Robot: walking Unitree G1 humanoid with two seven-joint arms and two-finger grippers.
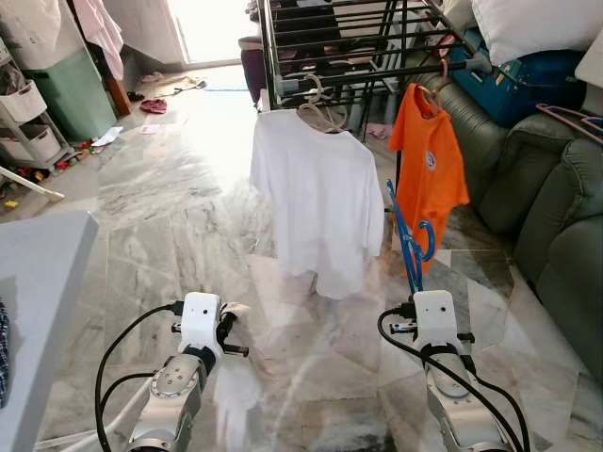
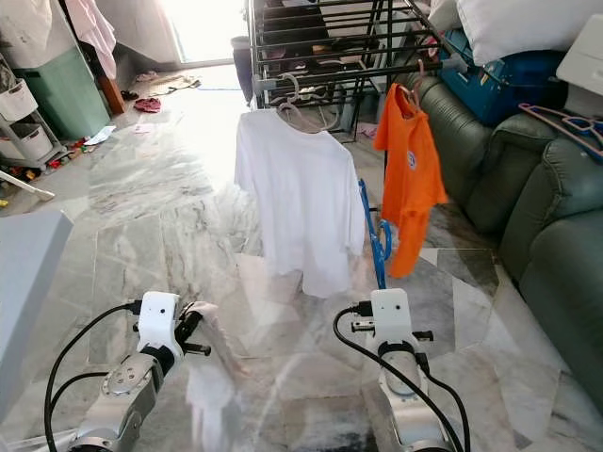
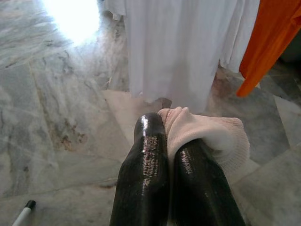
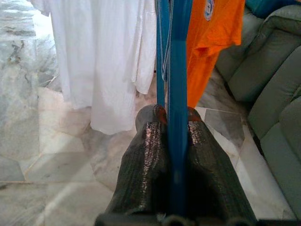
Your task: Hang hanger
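A blue plastic hanger [image 1: 411, 237] stands upright in my right gripper [image 4: 171, 115], whose black fingers are shut on its bar. My left gripper [image 3: 165, 123] is shut on a pale pink knitted cloth [image 3: 211, 136] [image 2: 209, 377], which droops below the left wrist. Ahead stands a black drying rack [image 1: 358, 47]. From its front rail hang a white T-shirt [image 1: 316, 202] and an orange T-shirt [image 1: 429, 165], each on its own hanger. Both grippers are low, well short of the rack.
A dark green sofa [image 1: 546, 198] runs along the right, with pink hangers [image 1: 570, 118] on its arm and a blue bag [image 1: 528, 80] behind. A grey table edge [image 1: 38, 311] is at my left. Shelves and floor clutter [image 1: 38, 141] sit far left.
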